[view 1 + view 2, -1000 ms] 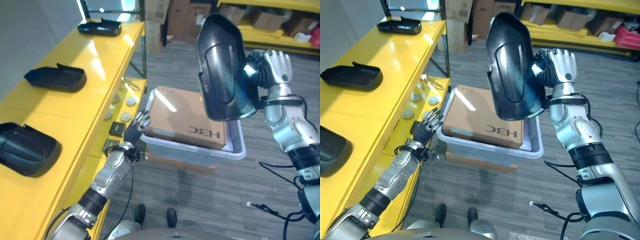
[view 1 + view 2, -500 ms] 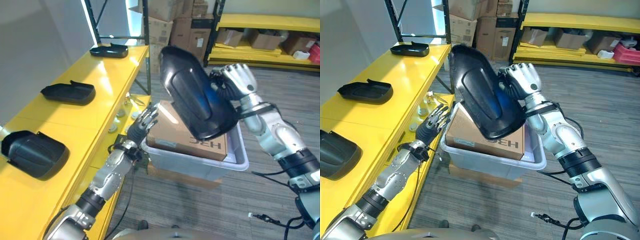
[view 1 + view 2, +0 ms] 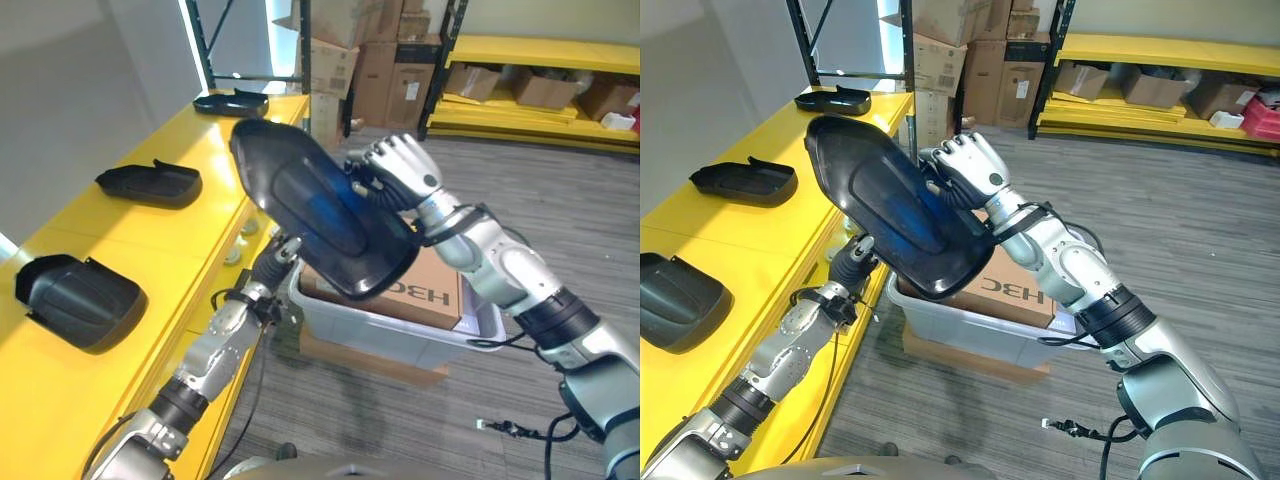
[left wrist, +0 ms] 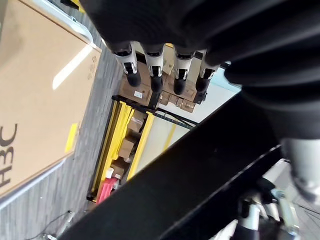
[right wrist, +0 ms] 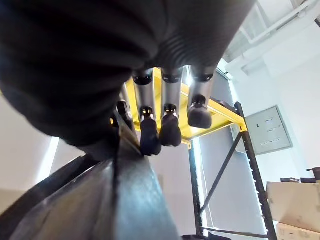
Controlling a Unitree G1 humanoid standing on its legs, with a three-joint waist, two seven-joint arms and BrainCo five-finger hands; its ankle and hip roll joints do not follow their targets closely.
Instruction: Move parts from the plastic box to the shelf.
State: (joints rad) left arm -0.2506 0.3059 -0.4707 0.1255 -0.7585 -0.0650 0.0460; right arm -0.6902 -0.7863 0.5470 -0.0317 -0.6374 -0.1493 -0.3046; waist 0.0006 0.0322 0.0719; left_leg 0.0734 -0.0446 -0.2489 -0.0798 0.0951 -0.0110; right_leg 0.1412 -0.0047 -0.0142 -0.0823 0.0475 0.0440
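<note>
Alongside the robot's left runs the long yellow shelf [image 3: 150, 240], the biggest thing in view, with three black moulded parts lying on it well apart from one another: a bulky one [image 3: 78, 300] nearest, a flatter one [image 3: 150, 182] further along, and a shallow one [image 3: 232, 103] at the far end. Across the grey floor stands a second yellow rack [image 3: 530, 70] loaded with cardboard boxes [image 3: 365, 55].

Next in size is the large glossy black part [image 3: 320, 220], held up in the air and tilted, its upper end out over the shelf's edge and its lower end above the plastic box [image 3: 400, 335]. It hides much of the box's far left corner. The right hand [image 3: 395, 175] grips it from behind, fingers [image 5: 150, 135] curled over its rim.

The clear plastic box sits on the floor beside the shelf, resting on a flat brown carton. Inside it lies a brown cardboard box [image 3: 425, 290] that takes up most of the space.

The left hand [image 3: 853, 255] hovers just under the black part, between shelf and box, with its fingers [image 4: 156, 70] straight and holding nothing.
</note>
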